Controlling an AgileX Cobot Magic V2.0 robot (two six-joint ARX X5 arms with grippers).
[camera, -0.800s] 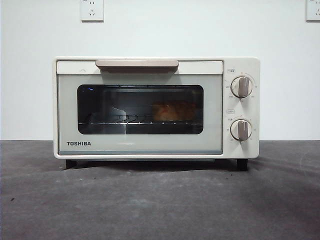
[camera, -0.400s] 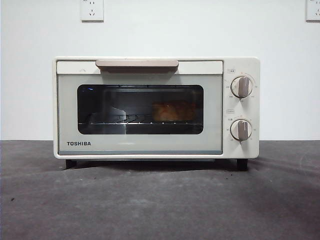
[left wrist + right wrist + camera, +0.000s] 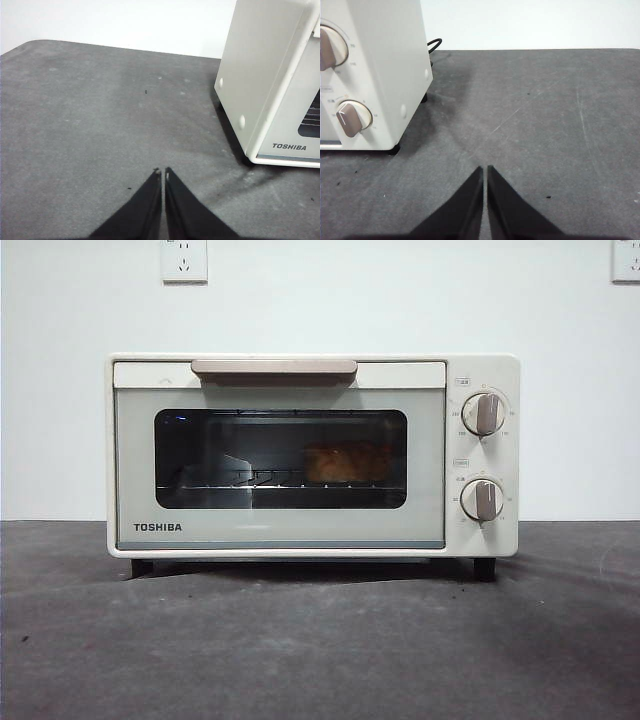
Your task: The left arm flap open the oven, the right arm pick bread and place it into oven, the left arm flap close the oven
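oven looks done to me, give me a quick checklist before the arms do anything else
1. Door shut: ok. The oven has its door flush with the front, handle up at the top.
2. Bread inside: ok. The bread shows through the window, on the wire rack.
3. Left gripper off the oven: ok. It hangs over the table, jaws shut, holding nothing.
4. Right gripper off the oven: ok. Jaws shut, holding nothing, beside the knob side.
5. Knobs set to off: cannot tell, the markings are too small.
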